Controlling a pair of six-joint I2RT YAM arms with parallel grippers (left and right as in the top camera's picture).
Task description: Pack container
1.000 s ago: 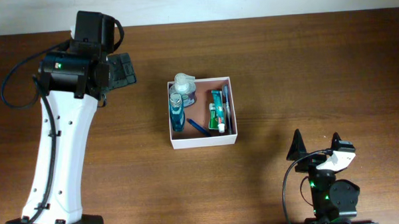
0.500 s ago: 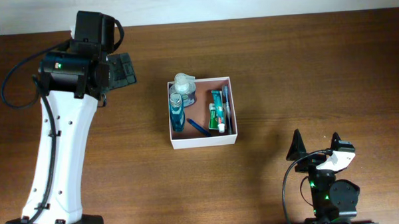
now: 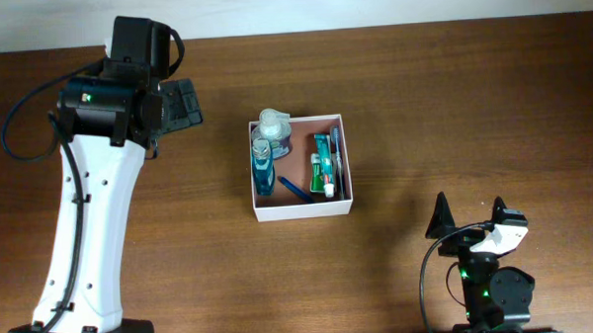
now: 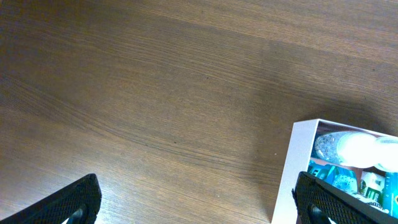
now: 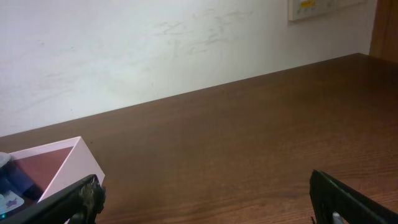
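Note:
The container (image 3: 303,209) is a white square box with a reddish-brown inside, at mid table. Inside it lie a blue bottle (image 3: 262,170), a clear bottle (image 3: 273,128), a green-and-white tube (image 3: 322,166) and a blue pen (image 3: 293,188). My left gripper (image 3: 181,103) hangs open above bare wood, left of the box and apart from it. In the left wrist view the container's white corner (image 4: 291,174) shows beside the right finger (image 4: 336,199), nothing between the jaws. My right gripper (image 3: 469,220) stands open near the front edge, right of the box. The right wrist view shows the container's wall (image 5: 65,165) at far left.
The brown wooden table (image 3: 452,102) runs back to a white wall (image 5: 155,43). The left arm's white link (image 3: 91,223) stretches along the table's left side. The right arm's base (image 3: 489,293) sits at the front right edge.

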